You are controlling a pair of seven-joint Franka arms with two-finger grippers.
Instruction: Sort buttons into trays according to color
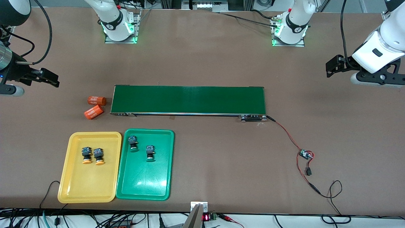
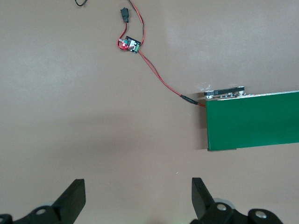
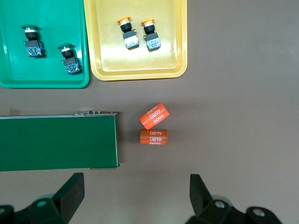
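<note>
You're looking at a wide brown table with a matte top, softly lit from overhead; dark cables trail along its edge nearest the front camera.

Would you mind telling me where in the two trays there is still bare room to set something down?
Both trays are bare in the halves nearer the front camera: the yellow tray below its two orange buttons, the green tray below its two green buttons. There is also bare room around the buttons in each tray's half toward the belt.
</note>
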